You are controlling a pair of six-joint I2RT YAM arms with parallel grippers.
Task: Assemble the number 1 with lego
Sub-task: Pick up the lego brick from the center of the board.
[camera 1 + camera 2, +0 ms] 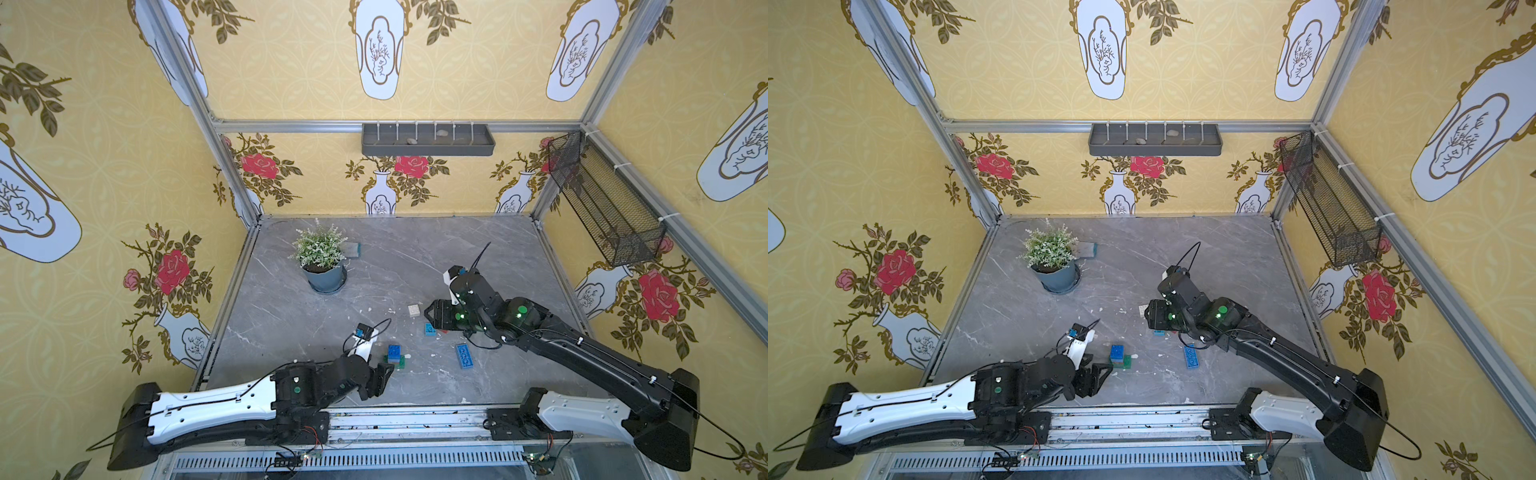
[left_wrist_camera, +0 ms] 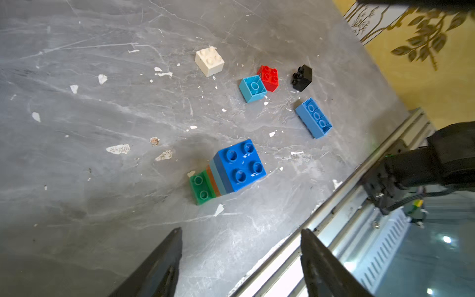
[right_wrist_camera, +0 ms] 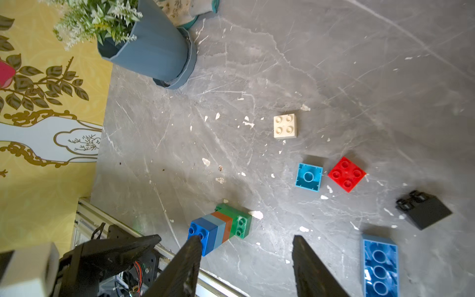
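While the left gripper [image 2: 241, 229] and right gripper [image 3: 245, 236] both gape empty, I'd pinch the red brick [image 3: 347, 174] squarely, studs up, for the stack [image 3: 218, 228].

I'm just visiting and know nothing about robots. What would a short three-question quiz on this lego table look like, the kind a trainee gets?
1. True or false: the left gripper is holding a brick.
2. Which colour tops the stack? A red, B blue, C white.
3. Fill in: the long blue brick lies with its studs facing ____.

Key: 1 false; 2 B; 3 down.
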